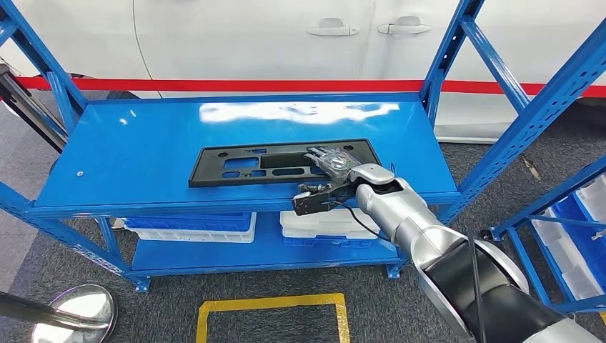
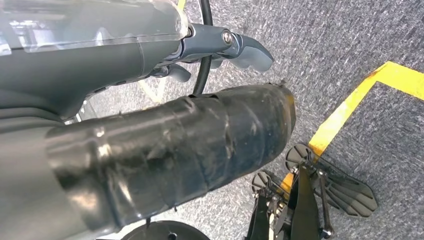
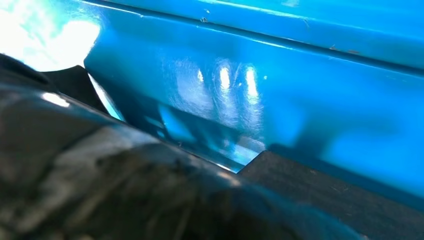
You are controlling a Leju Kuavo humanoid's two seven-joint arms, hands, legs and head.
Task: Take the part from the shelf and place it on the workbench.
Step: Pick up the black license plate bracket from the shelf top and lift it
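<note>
Black part (image 1: 282,163) lies flat on the blue shelf (image 1: 143,153). We see the right hand (image 1: 334,163) moving at its right end, fingers extended; whether it grips, we cannot tell.

Bare blue shelf top (image 1: 136,153) surrounds the black part (image 1: 243,163); slanted frame braces (image 1: 493,64) flank it.

Flat black rectangular part (image 1: 271,163) w/ cutouts lies on blue shelf (image 1: 143,153), near front edge.

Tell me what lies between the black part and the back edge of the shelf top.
Nothing: in the head view, only bare, glossy blue shelf top separates the black part from the back edge.
</note>
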